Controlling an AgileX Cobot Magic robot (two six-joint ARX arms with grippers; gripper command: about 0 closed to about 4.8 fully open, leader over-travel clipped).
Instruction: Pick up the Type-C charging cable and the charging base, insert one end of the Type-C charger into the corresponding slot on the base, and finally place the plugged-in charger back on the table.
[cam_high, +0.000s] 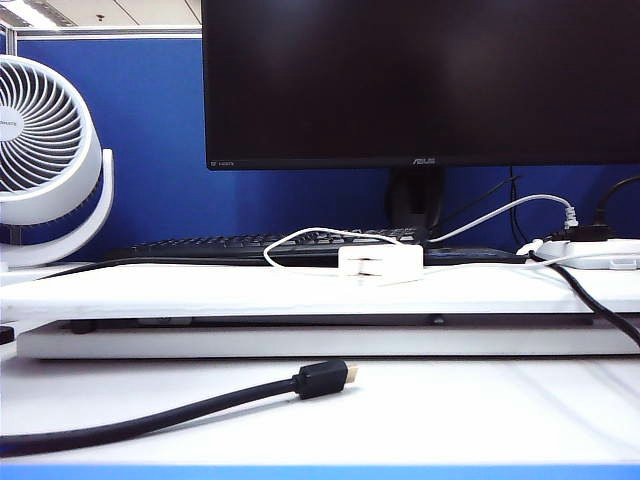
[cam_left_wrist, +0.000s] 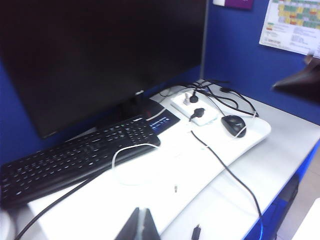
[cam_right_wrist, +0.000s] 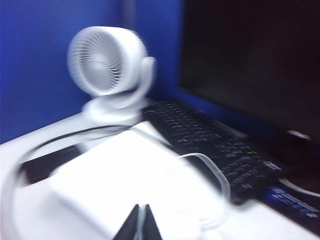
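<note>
The charging base (cam_high: 380, 262) is a small white block lying on the raised white slab (cam_high: 200, 290) in front of the keyboard. The thin white Type-C charging cable (cam_high: 290, 236) arches from the base's left and back to it; its loop (cam_left_wrist: 114, 165) also shows in the left wrist view and, blurred (cam_right_wrist: 216, 172), in the right wrist view. Neither arm appears in the exterior view. My left gripper (cam_left_wrist: 142, 225) hangs shut and empty above the slab's near part. My right gripper (cam_right_wrist: 141, 220) is shut and empty too, over the white slab. The base cannot be made out in the wrist views.
A black keyboard (cam_high: 250, 246) and a large monitor (cam_high: 420, 80) stand behind the base. A white fan (cam_high: 45, 160) is at the left, a power strip (cam_high: 590, 252) at the right, with a mouse (cam_left_wrist: 233, 125) near it. A thick black cable with a gold-tipped plug (cam_high: 322, 379) lies in front.
</note>
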